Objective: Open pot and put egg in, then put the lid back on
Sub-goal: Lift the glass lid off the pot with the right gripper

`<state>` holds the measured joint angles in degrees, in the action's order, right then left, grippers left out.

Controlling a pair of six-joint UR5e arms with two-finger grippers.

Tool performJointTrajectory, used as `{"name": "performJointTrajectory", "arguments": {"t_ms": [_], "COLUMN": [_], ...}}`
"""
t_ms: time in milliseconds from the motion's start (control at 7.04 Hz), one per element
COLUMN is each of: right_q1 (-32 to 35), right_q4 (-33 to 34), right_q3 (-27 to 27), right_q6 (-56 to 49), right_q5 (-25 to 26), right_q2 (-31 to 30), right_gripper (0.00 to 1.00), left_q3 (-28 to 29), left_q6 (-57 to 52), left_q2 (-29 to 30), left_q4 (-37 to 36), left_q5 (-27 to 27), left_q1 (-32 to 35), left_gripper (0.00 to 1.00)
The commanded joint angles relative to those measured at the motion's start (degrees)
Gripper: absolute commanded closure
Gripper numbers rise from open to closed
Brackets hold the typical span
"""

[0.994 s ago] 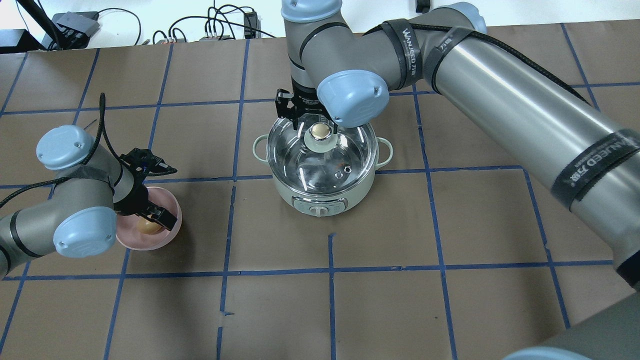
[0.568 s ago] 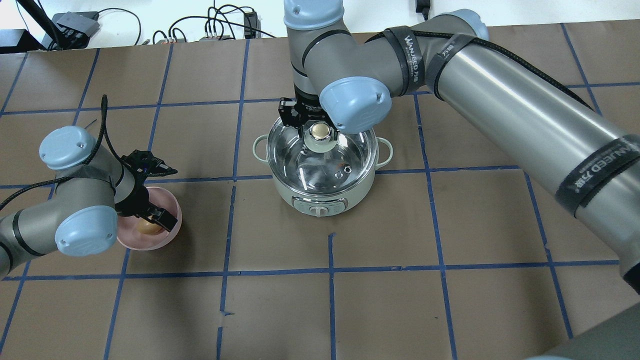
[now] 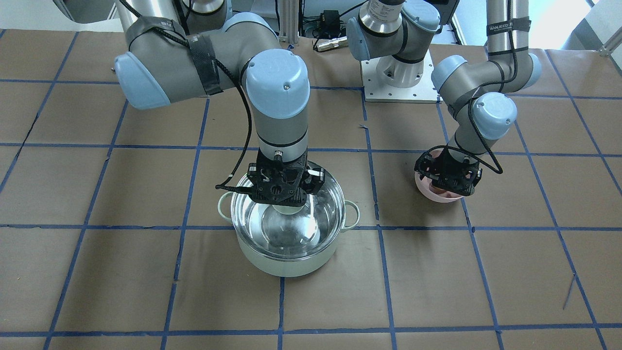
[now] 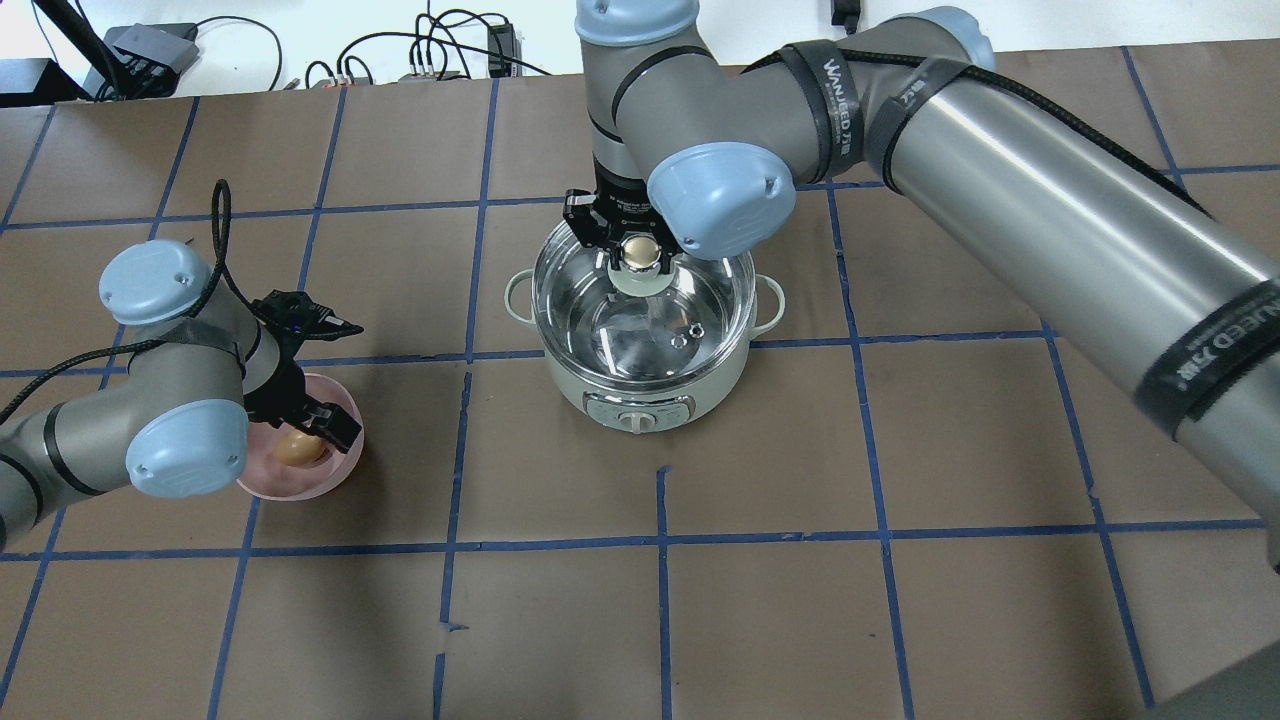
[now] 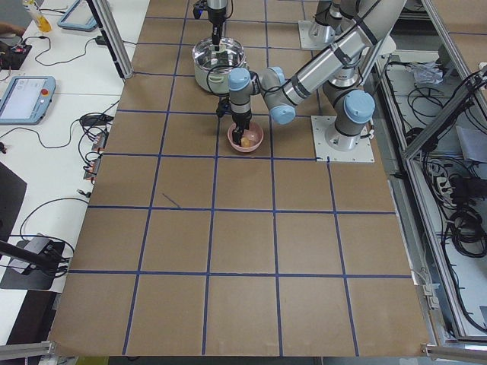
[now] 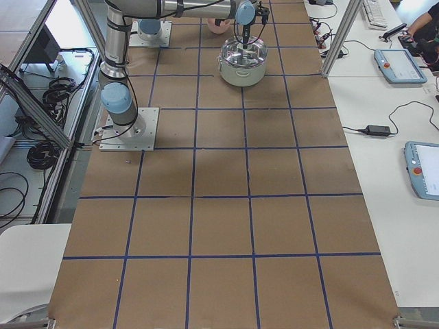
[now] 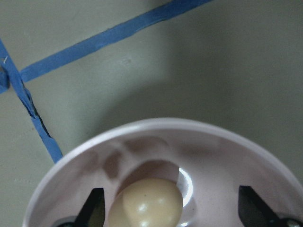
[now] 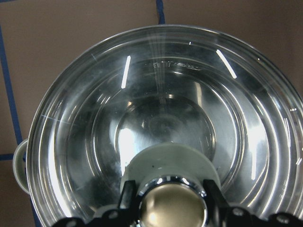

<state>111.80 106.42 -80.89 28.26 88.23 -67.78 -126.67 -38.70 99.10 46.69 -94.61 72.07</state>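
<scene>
The mint-green pot [image 4: 640,395] stands mid-table with the glass lid [image 4: 690,300] over it. My right gripper [image 4: 638,252] is shut on the lid's beige knob [image 8: 173,208], with a finger pressed against each side. The lid's rim still rests on the pot. The tan egg [image 4: 295,447] lies in the small pink bowl [image 4: 340,475] at the left. My left gripper [image 7: 170,208] is open inside the bowl. Its fingertips [image 7: 94,208] straddle the egg [image 7: 151,203], which sits nearer one finger.
The brown paper tabletop [image 4: 800,600] carries a blue tape grid. Cables and boxes [image 4: 150,45] lie beyond the far edge. The right arm [image 4: 1050,220] spans the table's right side above the surface. The pot's control dial [image 4: 638,420] faces the robot.
The lid's knob and vent holes have shifted a little toward the far side with the right gripper. The right wrist swung slightly right. The left arm shifted slightly over the bowl, still open.
</scene>
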Motion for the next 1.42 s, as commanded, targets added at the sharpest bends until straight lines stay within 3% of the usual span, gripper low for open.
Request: {"name": "performJointTrajectory", "arguments": {"t_ms": [0,284,426,1278], "right_q1": [-3.66,-12.43,-17.26,-19.51], "right_q4": [-10.54,-23.11,-26.14,-24.15], "right_q3": [1.34,1.01,0.04,-2.78], "right_q6": [-2.75,-14.12,-22.29,-25.1], "right_q5": [-1.64,-3.77,-3.42,-2.89], "right_q2": [-8.8,-17.51,-18.95,-22.04], "right_gripper": [0.84,0.84,0.84,0.83], "left_q3": [0.02,-0.33,-0.07,-0.59], "left_q6": [0.29,0.55,0.64,0.38], "left_q2": [-0.22,-0.05,0.13,0.3], "left_q4": [0.07,0.24,0.42,1.81], "left_q5": [-0.31,0.3,0.48,-0.4], "left_q1": [0.09,0.0,0.0,-0.7], "left_gripper": [0.0,0.02,0.02,0.01]}}
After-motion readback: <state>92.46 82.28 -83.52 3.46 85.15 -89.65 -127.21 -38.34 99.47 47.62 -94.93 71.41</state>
